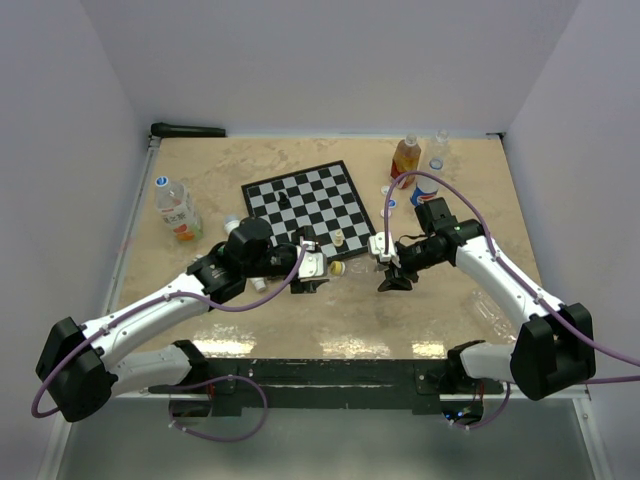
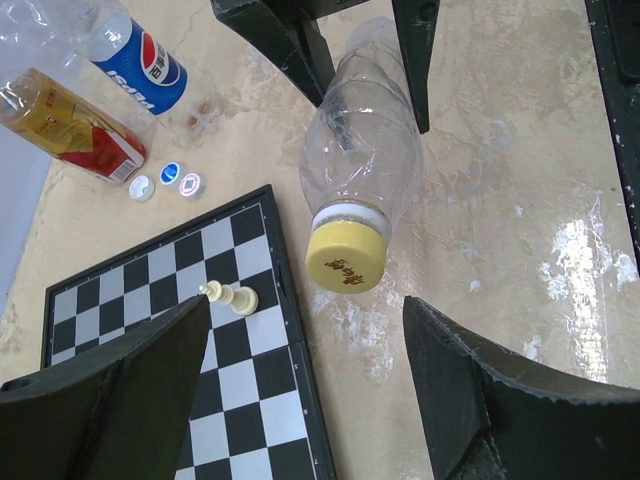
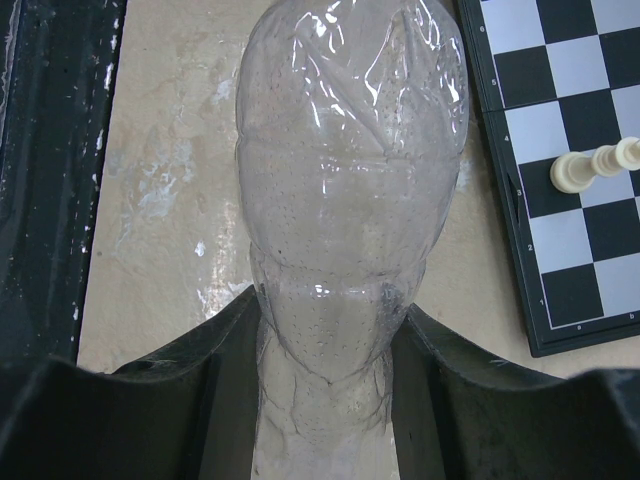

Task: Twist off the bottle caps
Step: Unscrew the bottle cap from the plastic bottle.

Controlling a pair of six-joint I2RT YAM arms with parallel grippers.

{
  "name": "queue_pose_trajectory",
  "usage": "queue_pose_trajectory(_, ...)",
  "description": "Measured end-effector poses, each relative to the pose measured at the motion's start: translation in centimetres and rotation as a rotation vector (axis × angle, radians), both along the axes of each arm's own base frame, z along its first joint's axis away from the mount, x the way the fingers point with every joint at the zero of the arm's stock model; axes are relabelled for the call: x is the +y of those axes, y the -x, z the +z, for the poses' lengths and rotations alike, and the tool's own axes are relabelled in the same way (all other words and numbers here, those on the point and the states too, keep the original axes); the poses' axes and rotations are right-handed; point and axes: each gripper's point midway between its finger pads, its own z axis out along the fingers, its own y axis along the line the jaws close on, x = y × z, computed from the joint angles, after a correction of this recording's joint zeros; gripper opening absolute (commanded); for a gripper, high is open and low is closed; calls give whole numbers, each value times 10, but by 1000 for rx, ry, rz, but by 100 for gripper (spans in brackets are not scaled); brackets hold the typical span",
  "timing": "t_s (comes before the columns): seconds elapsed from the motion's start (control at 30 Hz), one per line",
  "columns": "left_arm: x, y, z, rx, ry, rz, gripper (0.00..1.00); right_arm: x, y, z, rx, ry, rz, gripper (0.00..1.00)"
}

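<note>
— While the right jaws clamp the clear bottle (image 3: 350, 150), which way does its long axis run?
— Roughly level, left to right above the worktop (image 1: 350, 320) beside the chessboard (image 1: 320, 200); the yellow cap (image 2: 347, 262) points at the left arm (image 1: 150, 310).
— State of the left jaws?
— Spread wide, one finger either side of the cap, not touching it.

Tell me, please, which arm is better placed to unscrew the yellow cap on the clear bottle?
Left. The right fingers are shut on the clear bottle, and the left fingers stand open on either side of its yellow cap, facing it, not touching it.
</note>
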Motion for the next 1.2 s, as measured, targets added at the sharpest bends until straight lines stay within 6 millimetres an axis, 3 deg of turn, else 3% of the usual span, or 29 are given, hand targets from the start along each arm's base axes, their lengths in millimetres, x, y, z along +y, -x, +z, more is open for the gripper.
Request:
queue_pose_trajectory(0.6,0,-1,1,-5,2,3,80,0,0,0,0,0,1,1)
queue_pose_trajectory(0.97,-9,3,-16,55,-13,-46,69,1,1,0,0,0,5,1)
queue_pose_trajectory(1.2,-14,8,-14,73,9,-74,59,1,1,0,0,0,5,1)
